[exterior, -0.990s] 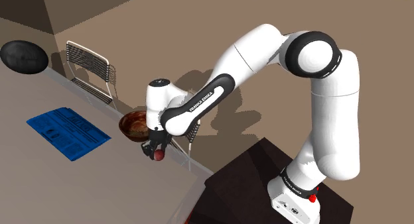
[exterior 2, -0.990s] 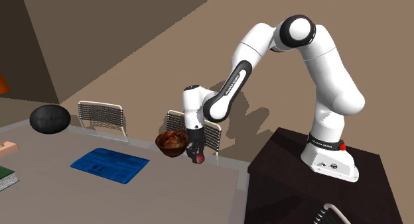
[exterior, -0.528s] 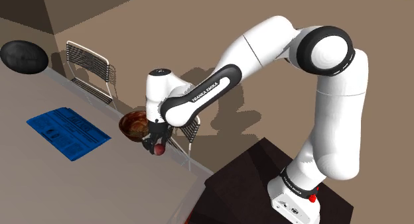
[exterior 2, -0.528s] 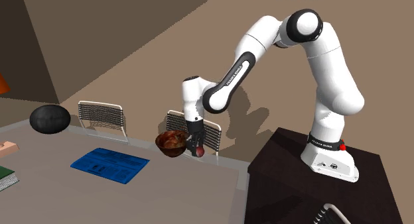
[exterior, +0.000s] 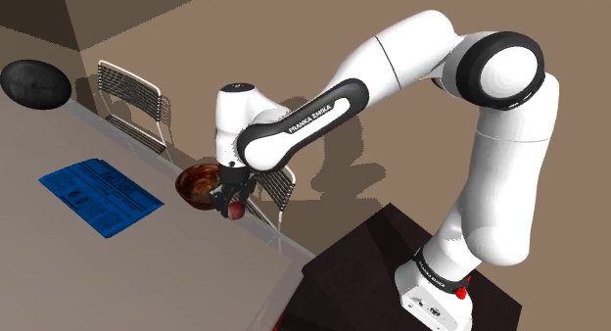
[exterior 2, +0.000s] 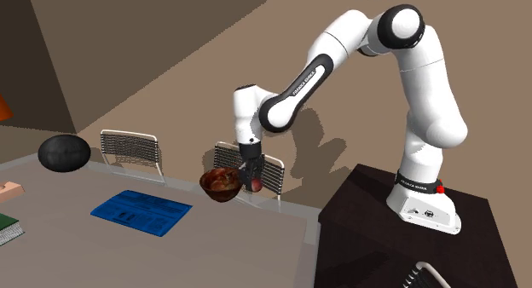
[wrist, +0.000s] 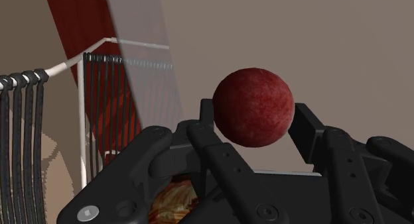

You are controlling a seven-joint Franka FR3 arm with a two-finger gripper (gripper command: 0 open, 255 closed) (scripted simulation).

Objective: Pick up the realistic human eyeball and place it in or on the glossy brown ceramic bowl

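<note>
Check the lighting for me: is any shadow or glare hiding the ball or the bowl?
Shoulder view: the arm casts a soft shadow on the tan surface behind it, clear of the red ball and the brown bowl. Second exterior view: likewise, both plainly lit. Wrist view: the ball is evenly lit, no glare.

Dk-red eyeball gripped in claw, aloft just beside upright glossy brn bowl.
</note>
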